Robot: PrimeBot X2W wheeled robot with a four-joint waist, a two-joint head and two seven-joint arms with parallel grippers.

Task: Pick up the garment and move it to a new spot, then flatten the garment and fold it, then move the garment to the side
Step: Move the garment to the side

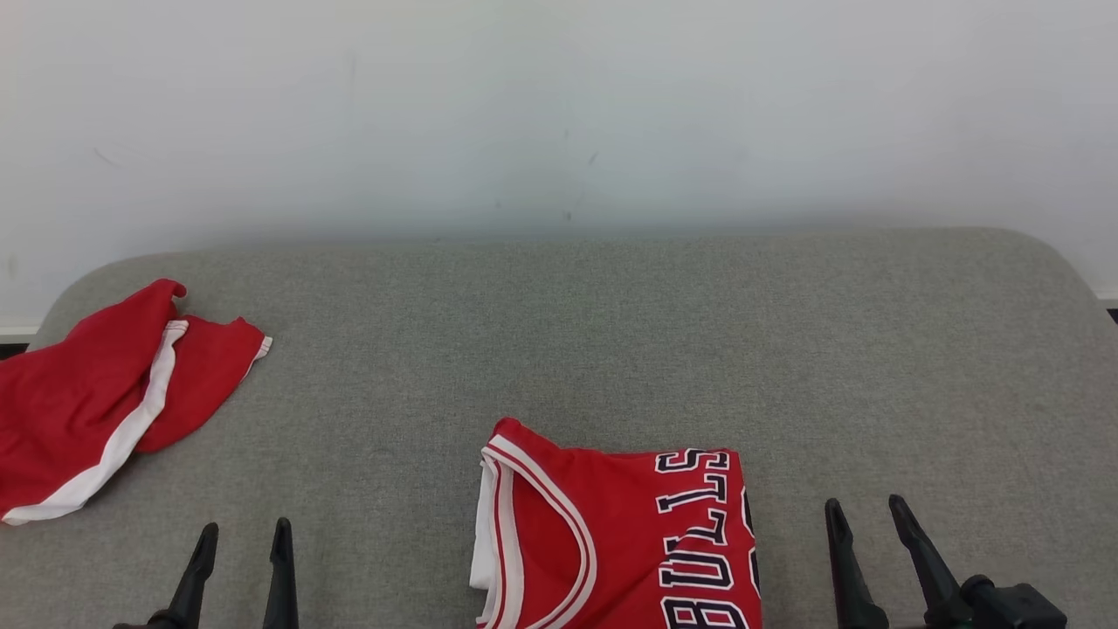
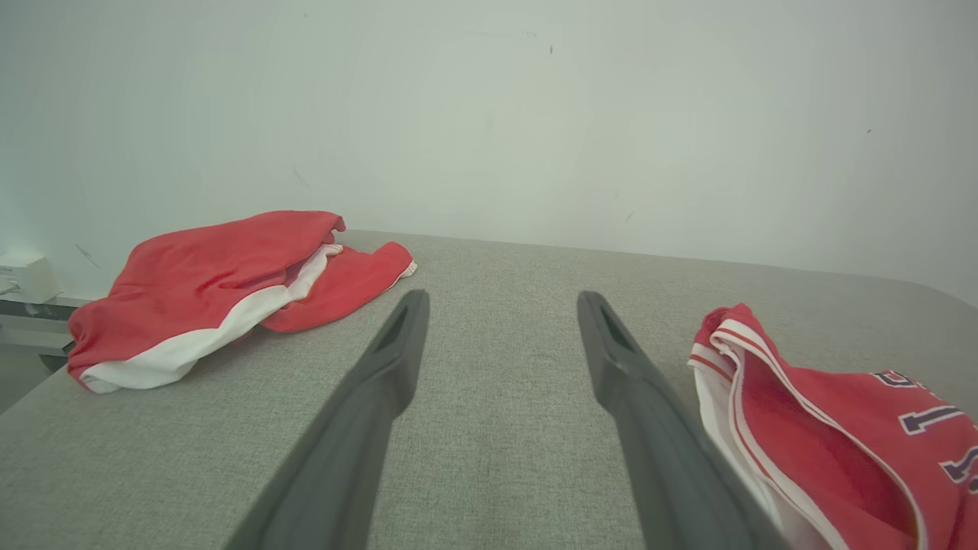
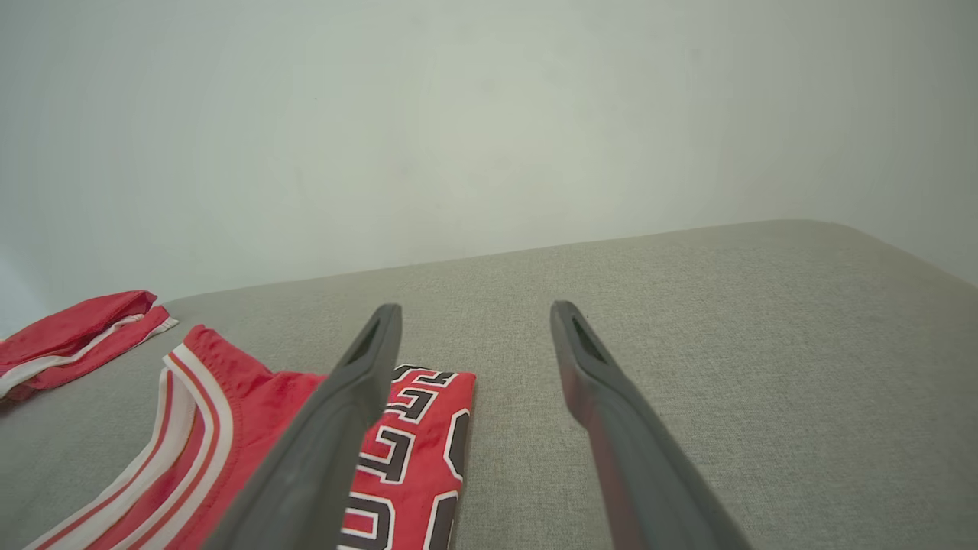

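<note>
We see the folded red Bulls jersey (image 1: pixel 611 542) at the near edge of the grey padded surface (image 1: pixel 611 332), between our left gripper (image 1: pixel 245 527) and right gripper (image 1: pixel 866 502). Both are spread wide and hold nothing. Crumpled red shorts (image 1: pixel 96 402) lie at the left edge. Bare padding runs to the far and right edges.
</note>
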